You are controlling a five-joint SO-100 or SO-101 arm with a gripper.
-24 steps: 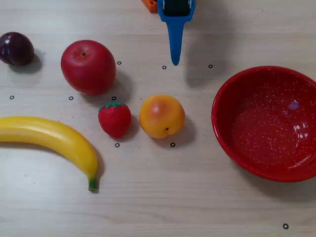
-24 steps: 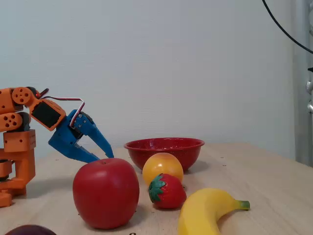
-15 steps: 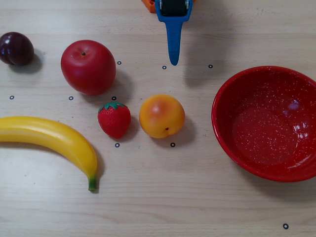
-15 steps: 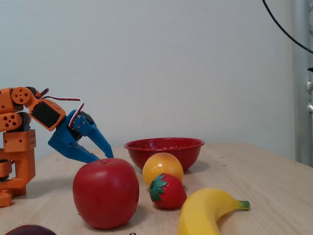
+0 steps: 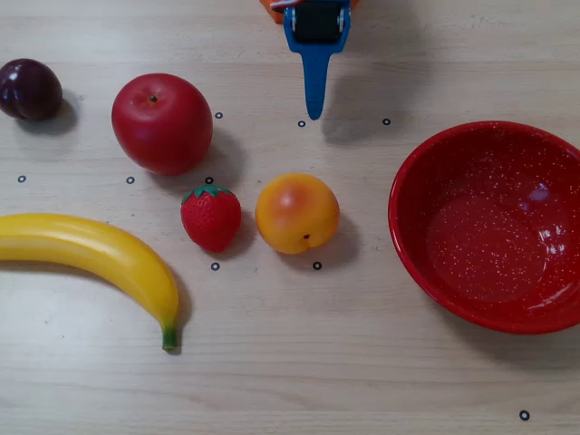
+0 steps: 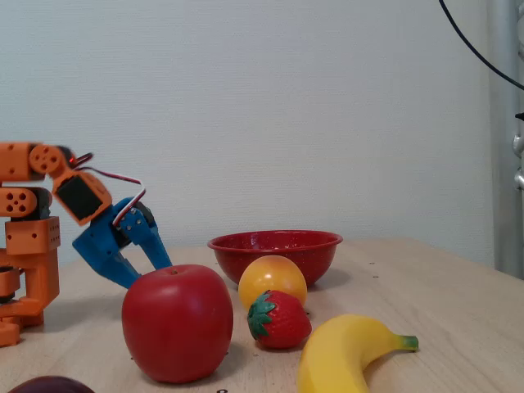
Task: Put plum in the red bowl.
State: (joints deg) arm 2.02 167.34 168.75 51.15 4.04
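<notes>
The plum (image 5: 29,89) is small, dark purple and glossy, and it lies at the far left of the table in the overhead view. In the fixed view only its top shows, at the bottom left edge (image 6: 51,385). The red bowl (image 5: 410,237), wide with white speckles, stands empty at the right; in the fixed view it stands at the back (image 6: 274,246). My blue gripper (image 5: 314,111) hangs at the top centre, far from both, and holds nothing. In the fixed view (image 6: 151,273) it points down to the table behind the apple, and its jaws look open.
A big red apple (image 5: 162,123) lies right of the plum. A strawberry (image 5: 211,217) and an orange-yellow peach (image 5: 297,213) lie mid-table. A banana (image 5: 100,254) lies at the front left. The orange arm base (image 6: 29,254) stands at the left of the fixed view.
</notes>
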